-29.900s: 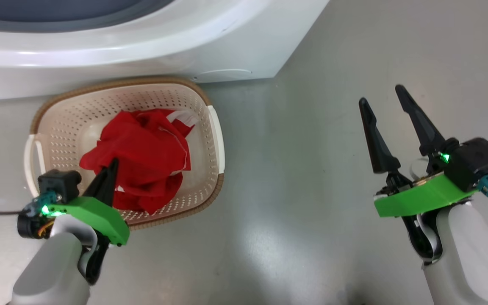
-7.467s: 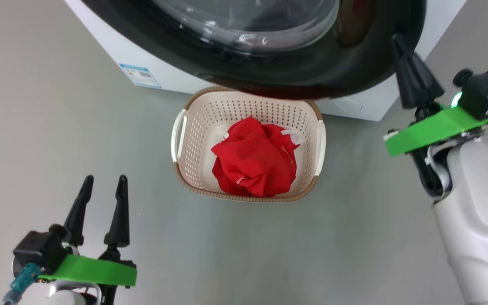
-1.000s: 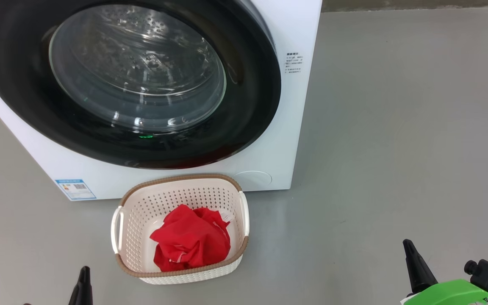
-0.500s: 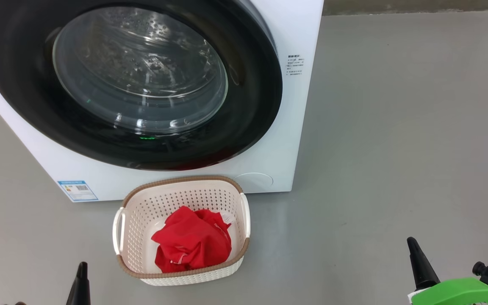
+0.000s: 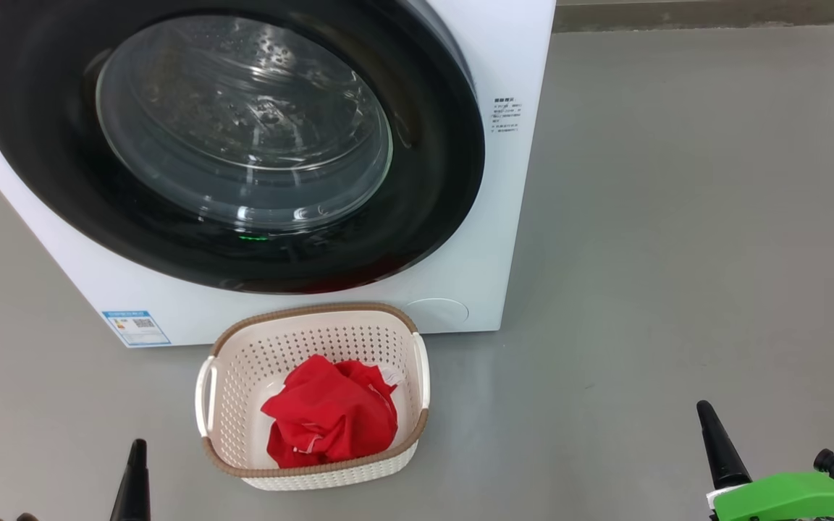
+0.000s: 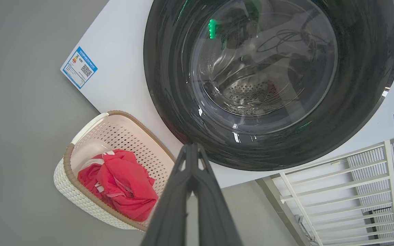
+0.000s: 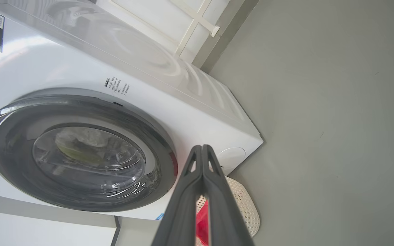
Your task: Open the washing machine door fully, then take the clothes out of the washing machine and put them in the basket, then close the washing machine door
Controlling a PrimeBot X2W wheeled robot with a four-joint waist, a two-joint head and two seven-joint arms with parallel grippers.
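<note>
Both grippers have drawn back from the washer since the earlier head views. The head camera has pulled away as well, so most of the front is now in frame. Seven seconds back the right gripper (image 5: 711, 434) was against the door's rim. It now sits at 5 o'clock in the head view, well apart from the machine. The left gripper (image 5: 136, 463) pokes up at 7 o'clock. Its fingers were spread earlier and are now pressed together. Each wrist view shows that arm's own fingers tip to tip with nothing between them.

The washing machine door (image 5: 232, 141) lies flat against the washing machine (image 5: 515, 239), and the steel drum behind its glass looks empty. Whether the latch has caught cannot be told. The basket (image 5: 316, 310) stands on the grey floor (image 5: 677, 217) at the door's 6 o'clock, just beside the machine's front. The clothes (image 5: 330, 423) are heaped inside it.

By this layout the task looks finished. If the clothes needed lifting again, they would be light, soft and limp, sagging from any grip. A pinch on the raised fold at the top of the heap would suit. The door is rigid and hinged, and its glossy rim is likely slippery. A flat push on the black rim would serve better than a pinch.
</note>
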